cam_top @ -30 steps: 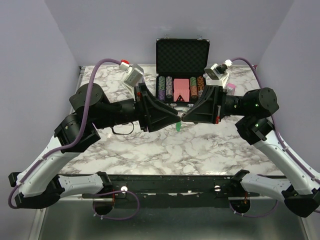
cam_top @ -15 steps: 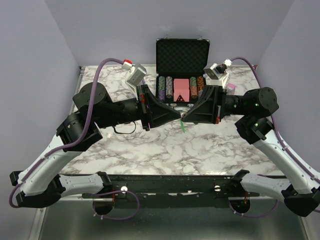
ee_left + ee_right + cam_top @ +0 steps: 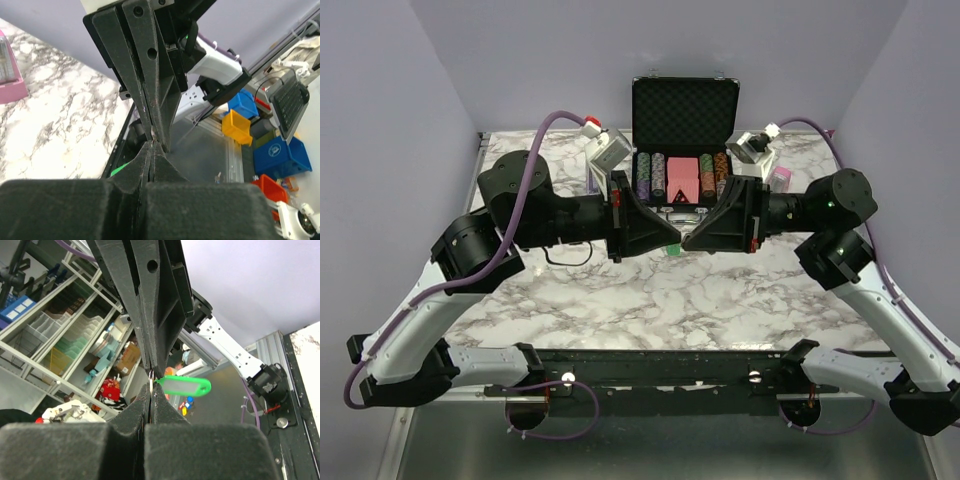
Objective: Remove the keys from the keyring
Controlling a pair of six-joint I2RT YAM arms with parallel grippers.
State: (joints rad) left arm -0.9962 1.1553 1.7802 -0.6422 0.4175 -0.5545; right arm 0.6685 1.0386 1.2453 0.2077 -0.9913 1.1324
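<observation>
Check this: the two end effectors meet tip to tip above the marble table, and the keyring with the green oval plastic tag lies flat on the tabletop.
The keyring with the green oval plastic tag does not lie there: it hangs in the air where the left end effector and right end effector meet, as the right wrist view shows.

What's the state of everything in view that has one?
keyring: held off the table, green tag dangling
left gripper: jaws shut, tip to tip with right
right gripper: jaws shut on keyring
keys: too small to make out
poker-chip case: lid open, upright
</observation>
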